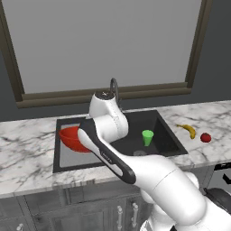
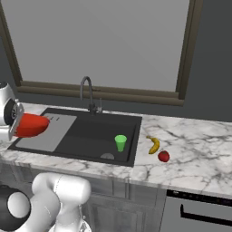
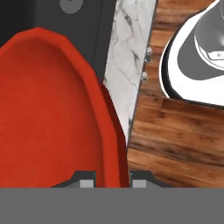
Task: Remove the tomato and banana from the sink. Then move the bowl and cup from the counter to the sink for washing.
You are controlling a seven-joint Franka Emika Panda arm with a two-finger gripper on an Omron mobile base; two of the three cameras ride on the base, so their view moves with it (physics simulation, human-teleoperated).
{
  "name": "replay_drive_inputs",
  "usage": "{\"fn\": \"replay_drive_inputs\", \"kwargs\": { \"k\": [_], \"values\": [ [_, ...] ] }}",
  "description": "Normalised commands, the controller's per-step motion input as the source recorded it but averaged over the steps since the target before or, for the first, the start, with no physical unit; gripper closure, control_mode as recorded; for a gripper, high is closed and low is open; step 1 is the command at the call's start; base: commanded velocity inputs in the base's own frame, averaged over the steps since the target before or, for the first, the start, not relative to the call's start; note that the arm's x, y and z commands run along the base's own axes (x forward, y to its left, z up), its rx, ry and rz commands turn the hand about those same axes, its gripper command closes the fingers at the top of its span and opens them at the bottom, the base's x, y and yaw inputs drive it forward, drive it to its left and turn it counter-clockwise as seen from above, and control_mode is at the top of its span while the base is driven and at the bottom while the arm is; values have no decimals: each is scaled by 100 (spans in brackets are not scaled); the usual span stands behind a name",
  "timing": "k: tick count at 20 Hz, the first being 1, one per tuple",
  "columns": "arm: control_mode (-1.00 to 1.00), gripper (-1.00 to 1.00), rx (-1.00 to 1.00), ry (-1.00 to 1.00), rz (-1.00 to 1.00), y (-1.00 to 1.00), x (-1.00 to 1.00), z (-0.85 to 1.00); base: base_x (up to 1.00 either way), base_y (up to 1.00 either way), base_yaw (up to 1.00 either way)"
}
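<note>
My gripper [image 3: 113,178] is shut on the rim of the wide red bowl [image 3: 48,109], with one fingertip on each side of the rim. The bowl [image 1: 71,137] hangs tilted over the grey drainboard [image 1: 72,159] at the left end of the black sink [image 1: 160,124]. From the right base it shows as the bowl [image 2: 31,125] at my hand, above the sink's [image 2: 86,131] left part. A green cup [image 1: 147,137] [image 2: 120,142] stands upright in the basin. On the marble counter [image 1: 27,149] right of the sink lie the banana [image 1: 188,130] [image 2: 154,145] and the tomato [image 1: 205,137] [image 2: 163,156].
A dark curved faucet [image 1: 113,88] [image 2: 86,93] rises behind the sink, below a wide window. Grey cabinet fronts [image 2: 113,204] run under the counter, with a dark appliance handle [image 2: 199,213] at the right. My own arm crosses the front of the sink in the left base view.
</note>
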Motion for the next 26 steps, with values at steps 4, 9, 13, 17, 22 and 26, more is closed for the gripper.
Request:
{"fn": "replay_drive_inputs", "kwargs": {
  "k": [4,9,13,17,22,26],
  "values": [
    [-100,100,0,2,-5,-36,-5,10,0,0,0],
    [-100,100,0,3,-5,-36,-6,9,0,0,0],
    [-100,100,0,5,-5,-38,-4,7,0,0,0],
    [-100,100,0,6,-5,-38,-3,5,0,0,0],
    [-100,100,0,6,-4,-37,-1,4,0,0,0],
    [-100,100,0,7,-2,-37,0,2,0,0,0]
  ]
}}
